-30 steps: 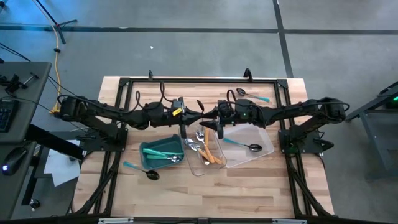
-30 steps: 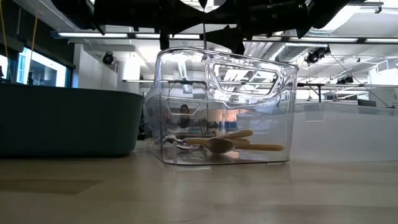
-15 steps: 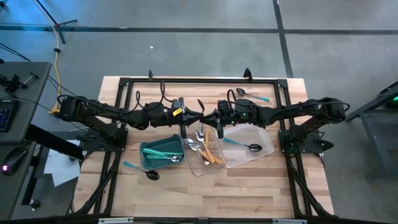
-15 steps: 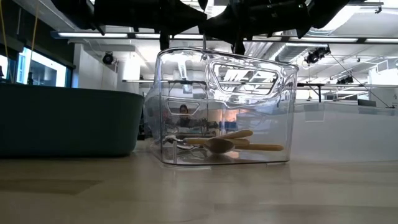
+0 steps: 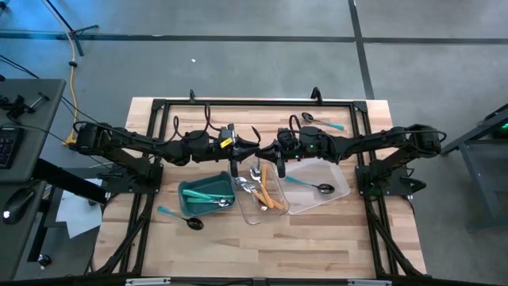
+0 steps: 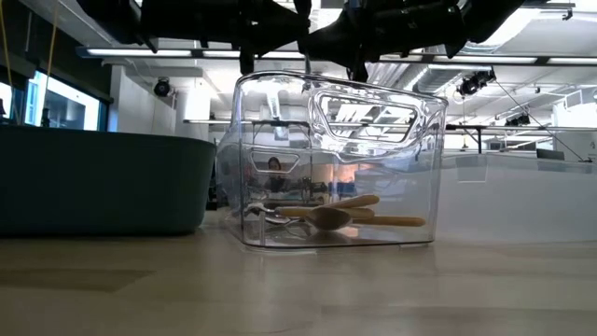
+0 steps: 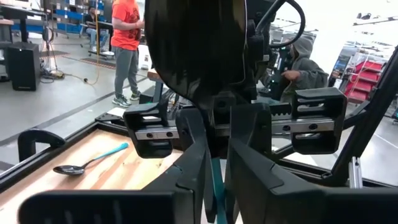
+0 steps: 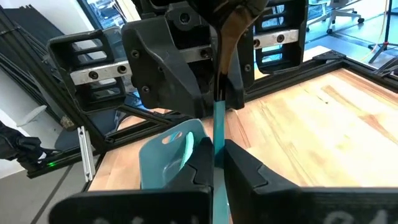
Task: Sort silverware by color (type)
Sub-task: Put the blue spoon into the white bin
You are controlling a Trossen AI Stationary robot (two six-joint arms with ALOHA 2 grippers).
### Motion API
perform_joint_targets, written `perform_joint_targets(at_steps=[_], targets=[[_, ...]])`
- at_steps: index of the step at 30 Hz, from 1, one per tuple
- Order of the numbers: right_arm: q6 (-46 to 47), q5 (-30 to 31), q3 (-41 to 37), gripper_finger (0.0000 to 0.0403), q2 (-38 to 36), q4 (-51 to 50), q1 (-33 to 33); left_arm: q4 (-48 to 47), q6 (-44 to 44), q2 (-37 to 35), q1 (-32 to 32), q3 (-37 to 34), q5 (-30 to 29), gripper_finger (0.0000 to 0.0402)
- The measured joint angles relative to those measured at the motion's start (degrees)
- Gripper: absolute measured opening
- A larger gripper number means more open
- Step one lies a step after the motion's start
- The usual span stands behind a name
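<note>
High above the clear trays my two grippers meet tip to tip. Between them a spoon with a teal handle and a dark head stands upright, head up. My right gripper is shut on its handle. From the left, my left gripper reaches the same spoon. Its fingers stand slightly open on either side of the handle, with a thin gap. Other silverware lies in the teal bin, in the middle clear tray and in the right clear tray. My right gripper pinches the spoon's teal handle between its two fingers. The fingers come about level from the table's right side and lie across the handle. The spoon is lifted clear of everything, upright, with its head above the fingers.
One teal-handled spoon lies on the wood near the bin, another at the far right. The black frame rails run around the work area. People stand in the room beyond the table.
My right gripper has shut on the spoon's handle; a second ago its fingers stood wide apart. My left gripper's fingers have parted a little. Both arms have kept their place, and the spoon stays upright between them.
</note>
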Motion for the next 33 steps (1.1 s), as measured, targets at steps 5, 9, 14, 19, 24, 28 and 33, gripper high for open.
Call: perform_joint_targets(at_steps=[5, 9, 14, 19, 24, 28, 33], targets=[[-0.19, -0.09, 0.00, 0.0003, 0.00, 0.00, 0.00, -0.28, -0.17, -0.19, 0.00, 0.00, 0.00, 0.0087], [-0.34, -0.35, 0.00, 0.0002, 0.00, -0.12, 0.00, -0.39, -1.85, -0.43, 0.00, 0.00, 0.02, 0.0120], [-0.24, -0.47, 0.00, 0.0001, 0.00, -0.15, 0.00, -4.35, -3.11, -2.35, 0.00, 0.04, 2.99, 0.0161], [-0.38, -0.48, 0.00, 0.0001, 0.00, -0.15, 0.00, -11.24, -0.04, -6.84, -0.01, 0.00, 4.29, 0.0178], [-2.84, -0.90, 0.00, 0.0001, -0.79, -0.91, -0.01, -21.02, 3.00, -13.98, 0.00, 0.02, 4.15, 0.0177], [-4.02, -2.02, 0.00, 0.0001, -3.11, -4.78, -0.80, -28.80, 3.36, -19.79, 0.00, 0.02, 3.04, 0.0173], [-6.82, -2.82, 0.00, 0.0001, -8.54, -13.92, -2.20, -32.04, 3.85, -24.33, 0.00, -0.55, 1.91, 0.0167]])
